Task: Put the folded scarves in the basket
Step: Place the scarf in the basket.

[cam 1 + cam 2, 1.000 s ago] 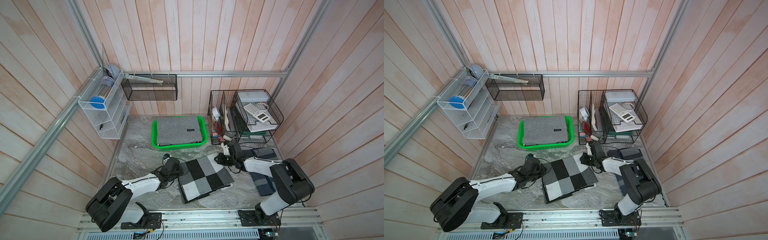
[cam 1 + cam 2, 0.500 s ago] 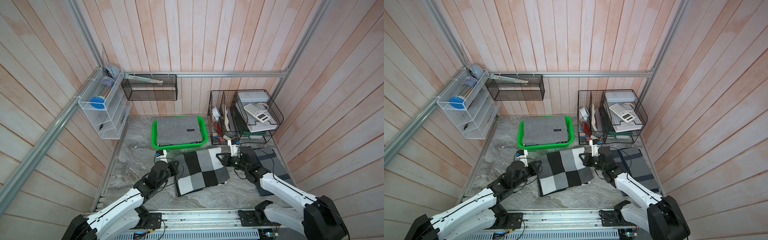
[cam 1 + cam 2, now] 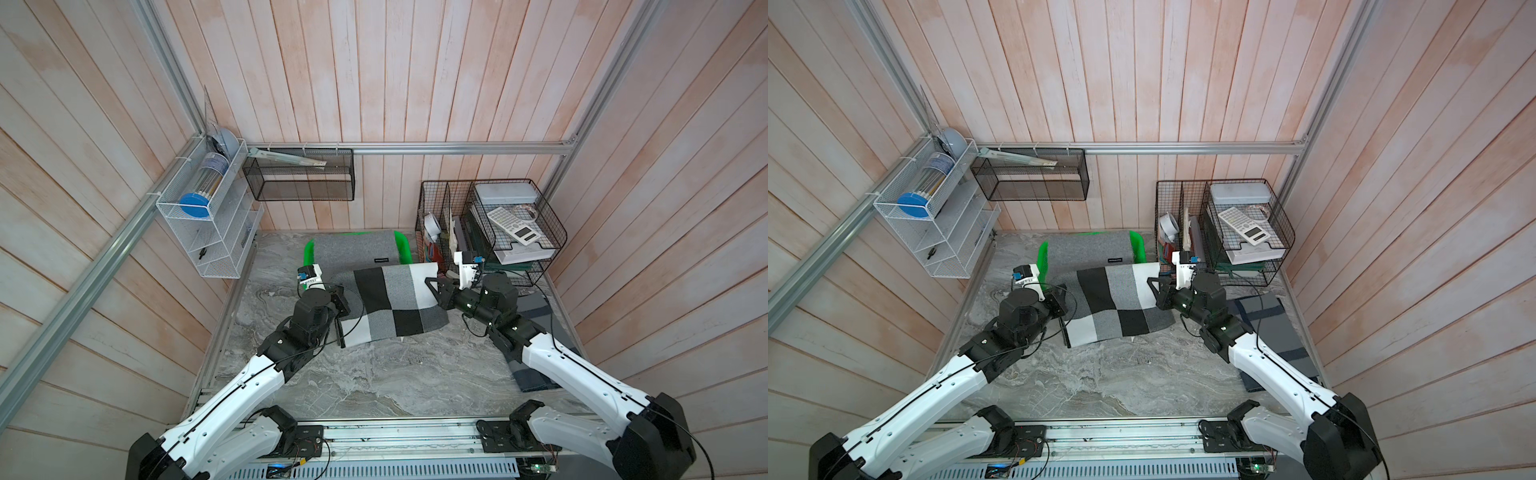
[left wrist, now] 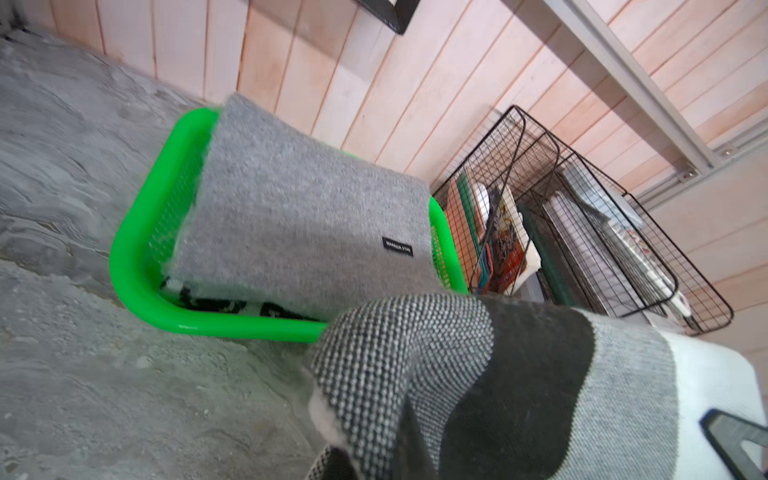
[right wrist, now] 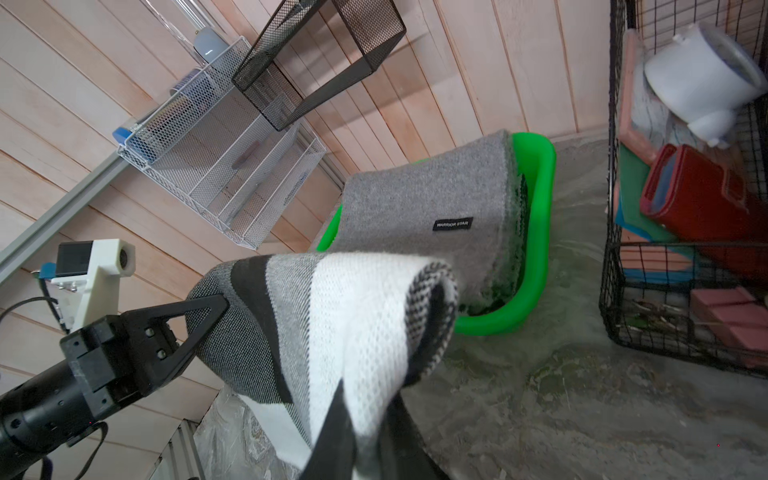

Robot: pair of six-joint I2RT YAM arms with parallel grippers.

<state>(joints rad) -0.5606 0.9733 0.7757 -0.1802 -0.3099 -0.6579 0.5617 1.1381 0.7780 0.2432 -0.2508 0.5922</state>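
The folded scarf [image 3: 395, 303] [image 3: 1117, 303], checked in black, grey and white, hangs lifted between my two grippers just in front of the bright green basket [image 3: 308, 253] [image 3: 1138, 249]. My left gripper [image 3: 341, 307] [image 4: 411, 451] is shut on its left edge. On the right edge, my right gripper [image 3: 432, 289] [image 5: 365, 449] is shut too. The scarf's far edge [image 5: 332, 316] overlaps the basket's near rim [image 4: 137, 249] [image 5: 540, 232]. A grey folded cloth [image 3: 353, 249] [image 4: 299, 216] with a black label fills the basket.
A black wire organizer [image 3: 490, 232] with a calculator [image 3: 513, 224] stands right of the basket, close to the right arm. On the back wall hangs a black mesh shelf [image 3: 299, 178], and a white wire rack [image 3: 208, 224] is at the left. A dark plaid cloth [image 3: 536, 365] lies under the right arm.
Both arms have raised the checked scarf off the table and carried it toward the back, up to the basket's near rim. Both grips have stayed shut.
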